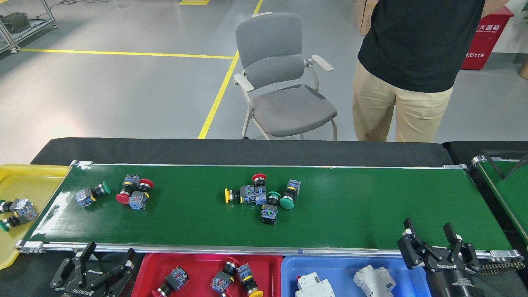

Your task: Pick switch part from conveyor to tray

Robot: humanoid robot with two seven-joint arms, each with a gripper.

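The green conveyor [363,206] carries switch parts in two groups: a green-capped one [93,194] beside a red-capped pair [134,193] at the left, and a cluster of several [262,198] in the middle. Below the front rail, the red tray [198,264] holds three switch parts, two of them red-capped [171,280]. My left gripper [109,251] is open and empty, just left of the red tray. My right gripper [428,231] is open and empty at the belt's front right edge, far from any part.
A blue tray [330,266] with white parts sits right of the red one. A yellow tray [29,181] with green-capped parts lies off the belt's left end. A person [412,62] and a grey chair [284,82] stand behind the table. A second belt [507,185] starts at far right.
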